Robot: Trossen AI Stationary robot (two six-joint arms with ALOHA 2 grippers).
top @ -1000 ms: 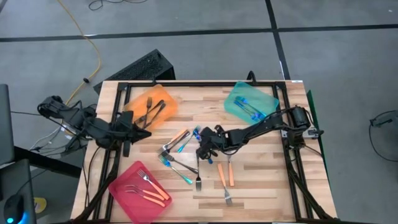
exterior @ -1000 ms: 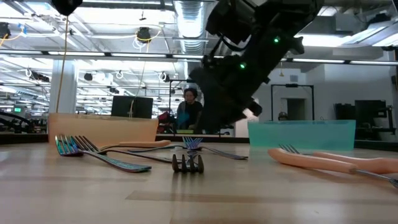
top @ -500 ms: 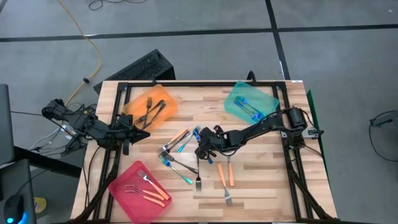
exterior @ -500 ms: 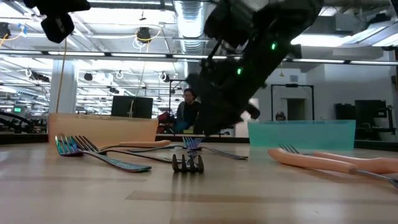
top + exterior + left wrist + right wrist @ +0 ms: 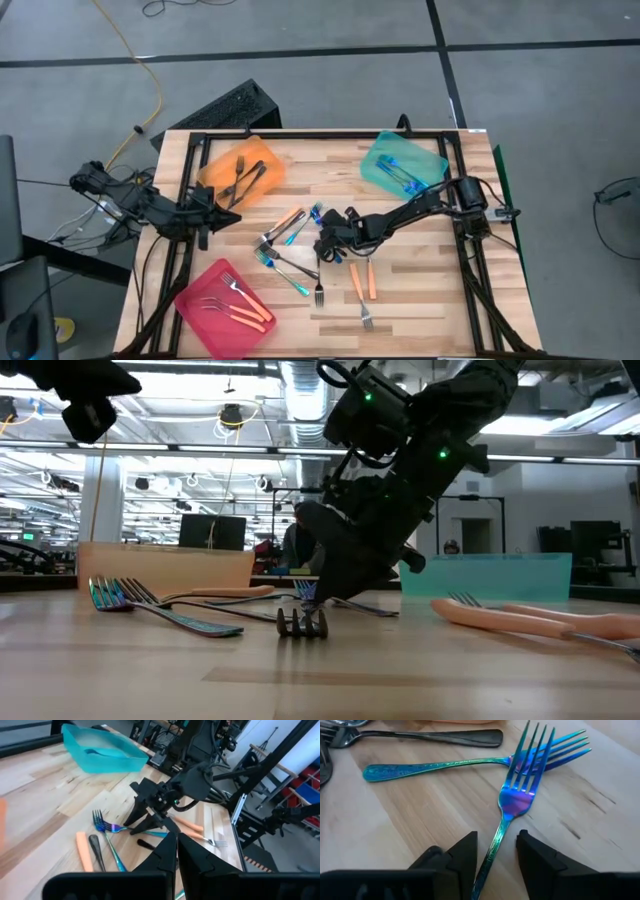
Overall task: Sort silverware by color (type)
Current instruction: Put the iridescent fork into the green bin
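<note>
From overhead I see my right gripper (image 5: 326,243) low over the loose forks at mid-table, beside the blue fork (image 5: 318,212) heap; its jaws are too small here for me to judge. My left gripper (image 5: 228,200) waits at the table's left edge beside the orange tray (image 5: 240,167), which holds dark forks. The teal tray (image 5: 403,163) holds blue forks, the pink tray (image 5: 223,301) orange-handled ones.

At table level, I see the right gripper tipped steeply down, its fingertips at the board just behind a dark fork (image 5: 302,622) whose tines face the camera. An orange-handled fork (image 5: 520,619) lies crosswise off to one side.

My left wrist camera shows its own fingers (image 5: 170,855) pressed together, and farther off the right gripper (image 5: 145,820) with jaws spread above the wood.

Only my right wrist camera gives the detail: a blue iridescent fork (image 5: 512,802) lies with its handle running between my parted fingers (image 5: 462,855), tines pointing away from them, not clamped. A second blue fork (image 5: 440,766) crosses under its tines, and a dark handle (image 5: 427,737) lies beyond.
</note>
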